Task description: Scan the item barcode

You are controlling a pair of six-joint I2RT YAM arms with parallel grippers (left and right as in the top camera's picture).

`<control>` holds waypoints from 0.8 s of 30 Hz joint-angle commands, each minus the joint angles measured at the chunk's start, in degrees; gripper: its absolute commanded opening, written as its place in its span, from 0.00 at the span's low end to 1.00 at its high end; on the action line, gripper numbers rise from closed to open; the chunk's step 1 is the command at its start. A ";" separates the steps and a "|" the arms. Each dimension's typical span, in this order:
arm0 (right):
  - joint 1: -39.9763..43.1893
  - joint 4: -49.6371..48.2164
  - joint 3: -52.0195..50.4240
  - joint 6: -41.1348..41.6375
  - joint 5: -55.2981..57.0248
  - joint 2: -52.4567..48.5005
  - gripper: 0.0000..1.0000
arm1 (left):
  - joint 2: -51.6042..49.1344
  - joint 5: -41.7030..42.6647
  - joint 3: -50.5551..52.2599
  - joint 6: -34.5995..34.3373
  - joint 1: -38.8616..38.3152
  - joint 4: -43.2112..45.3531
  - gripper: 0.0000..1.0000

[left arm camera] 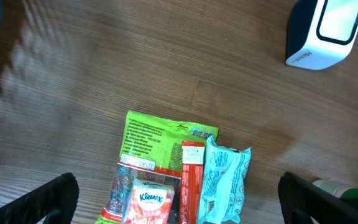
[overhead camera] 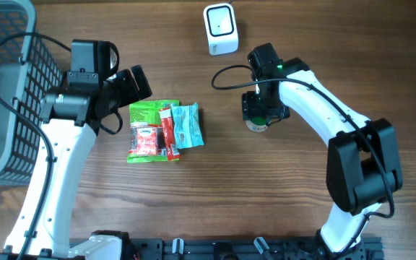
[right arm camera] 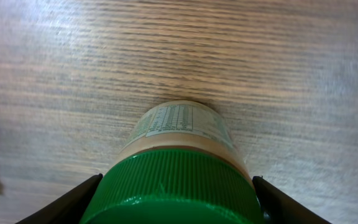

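Right wrist view shows the upright bottle [right arm camera: 176,124] between the right gripper [right arm camera: 176,199] jaws, pinching its green cap [right arm camera: 179,180]; the left gripper [left arm camera: 178,196] hangs spread, farther off.

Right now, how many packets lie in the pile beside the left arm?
4: a green plastic packet underneath, a red-and-white Kleenex packet on it, a slim red stick pack next, a pale blue wrapper on the pile's right edge. Others may hide beneath.

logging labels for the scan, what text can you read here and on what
"Kleenex": on the tissue pack
green packet fine print: too small to read
blue packet print: too small
bottle label: blurred
scanner side mark: blurred
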State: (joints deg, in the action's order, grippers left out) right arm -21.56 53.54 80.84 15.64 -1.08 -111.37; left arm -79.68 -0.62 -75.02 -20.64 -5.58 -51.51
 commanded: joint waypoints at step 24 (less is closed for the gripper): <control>-0.02 -2.08 -0.98 -6.25 -0.63 -0.83 0.95 | 0.26 -0.74 -0.46 0.70 0.35 -0.04 1.00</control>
State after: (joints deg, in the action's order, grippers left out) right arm -21.56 52.31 80.73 10.13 -1.08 -111.37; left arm -79.68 -0.62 -75.02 -20.64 -5.58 -51.51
